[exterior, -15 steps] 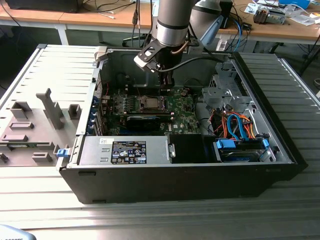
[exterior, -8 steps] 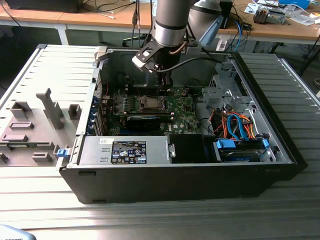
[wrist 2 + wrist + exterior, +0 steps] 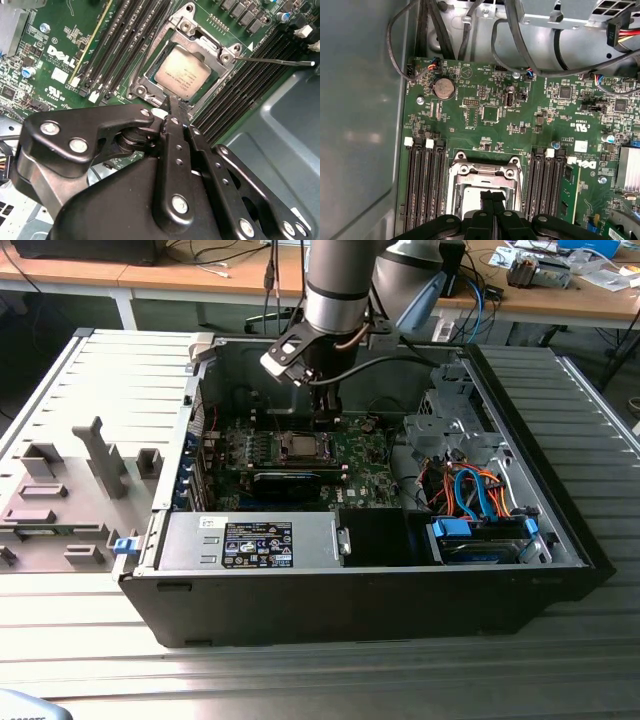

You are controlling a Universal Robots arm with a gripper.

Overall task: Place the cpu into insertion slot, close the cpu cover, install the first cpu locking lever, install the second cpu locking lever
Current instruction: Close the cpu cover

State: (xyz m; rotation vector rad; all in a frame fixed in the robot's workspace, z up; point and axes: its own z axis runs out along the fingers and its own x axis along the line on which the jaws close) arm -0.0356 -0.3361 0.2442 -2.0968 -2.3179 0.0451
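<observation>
The cpu (image 3: 182, 75), a silvery square chip, lies in the insertion slot (image 3: 482, 180) on the green board, also seen in the exterior view (image 3: 298, 447). The cpu cover (image 3: 200, 47), a thin metal frame, lies flat over the chip's edges. One thin locking lever (image 3: 272, 61) sticks out sideways from a socket corner over the memory slots. My gripper (image 3: 172, 106) is shut, with nothing seen between the fingers. Its tips sit right at the socket's edge, just above the frame (image 3: 493, 196). In the exterior view the gripper (image 3: 323, 420) hangs over the board just behind the socket.
Black memory slots (image 3: 125, 45) flank the socket on both sides. A black graphics card (image 3: 285, 480), a power supply (image 3: 250, 540) and a drive cage with orange and blue cables (image 3: 470, 490) fill the case. Case walls (image 3: 360, 125) stand close. A grey fixture plate (image 3: 80, 490) lies at the exterior view's left.
</observation>
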